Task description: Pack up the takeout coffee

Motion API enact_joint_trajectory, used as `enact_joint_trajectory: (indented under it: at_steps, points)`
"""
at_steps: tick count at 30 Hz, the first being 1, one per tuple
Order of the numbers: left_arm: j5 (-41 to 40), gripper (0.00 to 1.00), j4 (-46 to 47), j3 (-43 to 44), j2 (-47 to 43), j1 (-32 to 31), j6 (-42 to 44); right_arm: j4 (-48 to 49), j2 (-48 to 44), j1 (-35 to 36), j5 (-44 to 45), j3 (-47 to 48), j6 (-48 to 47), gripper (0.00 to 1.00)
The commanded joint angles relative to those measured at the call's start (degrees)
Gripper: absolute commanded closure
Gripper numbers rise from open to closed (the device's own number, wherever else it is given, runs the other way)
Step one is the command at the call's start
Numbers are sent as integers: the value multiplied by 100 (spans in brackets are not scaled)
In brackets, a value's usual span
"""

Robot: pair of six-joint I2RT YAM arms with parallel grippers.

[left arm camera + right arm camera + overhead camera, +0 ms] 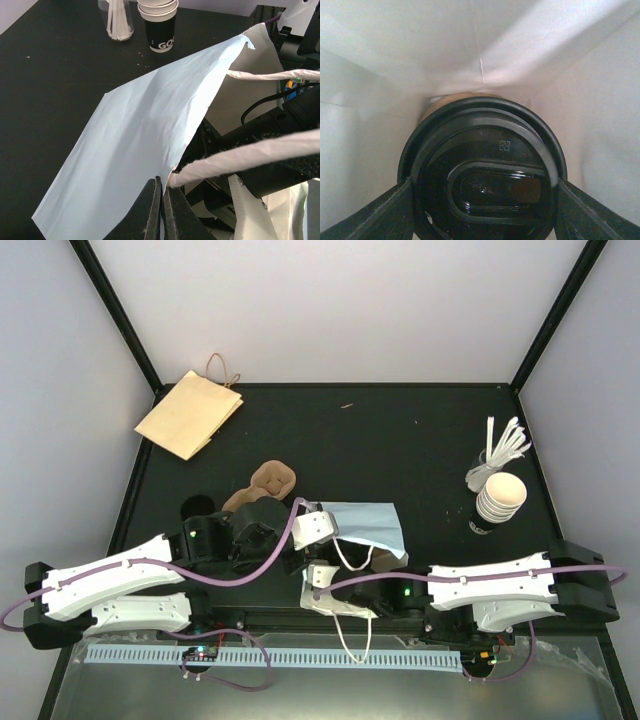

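Insertion: the takeout coffee (482,165) is gripped by the right gripper (482,220) inside the blue bag (140,140), its rim pinched by the left gripper (162,192); release is due next.

Pinched in left jaws: blue bag (135,150), pale blue paper, matt, lightly creased; inner face white, matt. Just right of left jaws: handle (240,160), twisted white cord, fibrous, probably paper. Between right jaws: takeout coffee (485,185), lid black plastic, smooth, glossy, highlights along moulded ridges. Jaws: black, matt. Beyond left jaws: surface (50,75), black, matt, a few pale specks. Far ahead: cup stack (160,25), white paper, smooth rims.
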Motion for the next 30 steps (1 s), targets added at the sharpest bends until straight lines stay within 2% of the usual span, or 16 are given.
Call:
enact_joint_trajectory:
  at_steps: [1, 10, 17, 24, 30]
  points:
    - [168, 98, 251, 7, -136, -89, -147, -397, -184, -24, -445, 144, 273, 41]
    - [55, 98, 263, -2, -147, -99, -137, -1305, -526, -28, -917, 683, 554, 42]
    - [23, 98, 259, 11, -139, -108, -143, -1405, -627, -15, -1379, 567, 527, 42]
    - [-52, 98, 240, 75, -130, -108, -223, -1379, 18, -15, -1031, 455, 448, 44]
    - [49, 99, 197, 121, -133, -108, -277, -979, 217, -15, -338, 221, 227, 44]
